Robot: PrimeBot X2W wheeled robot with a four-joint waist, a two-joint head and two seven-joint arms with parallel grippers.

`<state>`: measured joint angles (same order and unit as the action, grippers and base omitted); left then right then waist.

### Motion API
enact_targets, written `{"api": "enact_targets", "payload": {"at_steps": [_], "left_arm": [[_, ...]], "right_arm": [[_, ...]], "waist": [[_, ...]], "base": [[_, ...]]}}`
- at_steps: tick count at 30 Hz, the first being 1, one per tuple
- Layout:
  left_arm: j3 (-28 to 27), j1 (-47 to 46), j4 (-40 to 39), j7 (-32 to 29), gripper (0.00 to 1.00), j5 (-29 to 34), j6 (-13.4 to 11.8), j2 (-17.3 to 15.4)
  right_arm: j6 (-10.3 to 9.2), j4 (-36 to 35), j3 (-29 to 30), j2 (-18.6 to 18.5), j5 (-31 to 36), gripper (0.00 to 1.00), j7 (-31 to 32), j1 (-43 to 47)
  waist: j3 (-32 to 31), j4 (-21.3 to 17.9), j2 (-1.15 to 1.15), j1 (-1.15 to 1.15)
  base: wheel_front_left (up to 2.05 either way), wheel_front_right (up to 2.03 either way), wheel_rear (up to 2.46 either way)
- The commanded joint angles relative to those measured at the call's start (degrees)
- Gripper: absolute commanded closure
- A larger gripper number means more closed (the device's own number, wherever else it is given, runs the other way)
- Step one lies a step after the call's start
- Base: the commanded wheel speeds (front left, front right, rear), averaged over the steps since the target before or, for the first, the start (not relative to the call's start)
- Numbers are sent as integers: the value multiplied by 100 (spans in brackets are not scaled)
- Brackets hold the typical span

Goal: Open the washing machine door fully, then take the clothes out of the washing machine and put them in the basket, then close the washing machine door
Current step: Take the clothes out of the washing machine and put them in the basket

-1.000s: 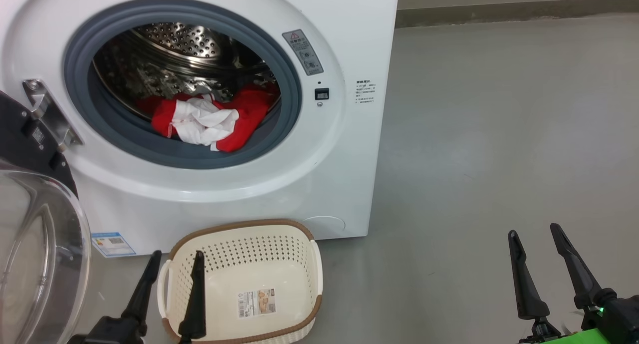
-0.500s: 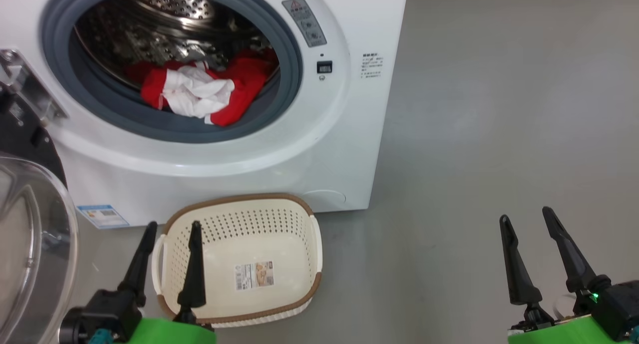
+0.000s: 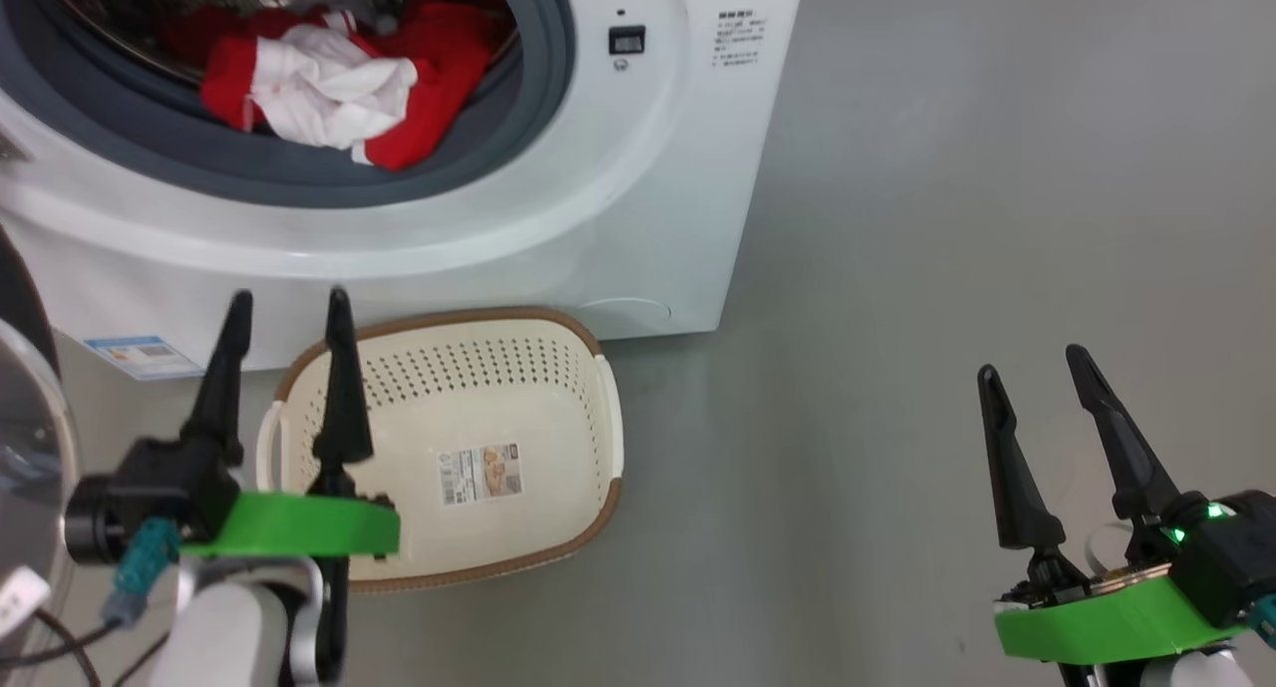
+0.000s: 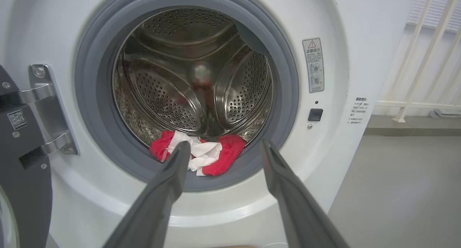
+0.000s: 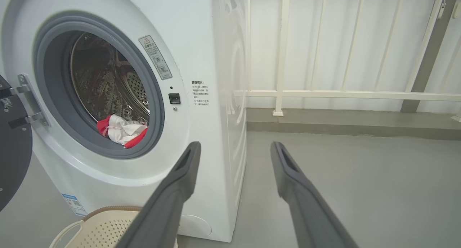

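The white washing machine (image 3: 618,188) stands with its door (image 3: 25,448) swung open at the left. Red and white clothes (image 3: 319,89) lie at the drum's front lip, just inside the grey ring. The empty cream basket (image 3: 449,320) sits on the floor against the machine's front. My left gripper (image 3: 289,296) is open over the basket's left end, and in its wrist view it (image 4: 225,144) points at the clothes (image 4: 201,156), some way short of them. My right gripper (image 3: 1031,362) is open above bare floor, right of the machine, holding nothing.
Grey floor spreads to the right of the machine. A white railing (image 5: 345,94) and a low kerb (image 5: 345,124) run behind it. The door hinge (image 4: 47,107) juts out at the opening's left side. A cable (image 3: 40,647) trails under my left arm.
The head camera has tilted down, so the whole scene has slid up the picture. My left gripper has come forward over the basket's left rim toward the machine. Both grippers stay open.
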<state>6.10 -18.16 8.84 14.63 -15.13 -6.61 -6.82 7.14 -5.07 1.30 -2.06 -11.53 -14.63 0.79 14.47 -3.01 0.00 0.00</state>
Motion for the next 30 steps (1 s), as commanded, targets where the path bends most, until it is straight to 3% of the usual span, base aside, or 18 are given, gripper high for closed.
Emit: {"api": "enact_targets", "payload": {"at_steps": [1,14,30], "left_arm": [[-203,-253,-77,17,0,49,-36,-169],[-244,-1708,729,-127,0,145,-92,-429],[-340,-3376,2222,-127,0,-2,12,-625]], "right_arm": [[35,-135,-133,-82,-49,0,-37,-188],[35,-105,-213,-82,-108,0,-37,-517],[35,-54,-344,-82,-80,0,-37,-823]], "waist": [[218,-109,0,0],[800,-341,0,0],[1343,-465,0,0]], "base": [[0,0,0],[0,0,0],[0,0,0]]}}
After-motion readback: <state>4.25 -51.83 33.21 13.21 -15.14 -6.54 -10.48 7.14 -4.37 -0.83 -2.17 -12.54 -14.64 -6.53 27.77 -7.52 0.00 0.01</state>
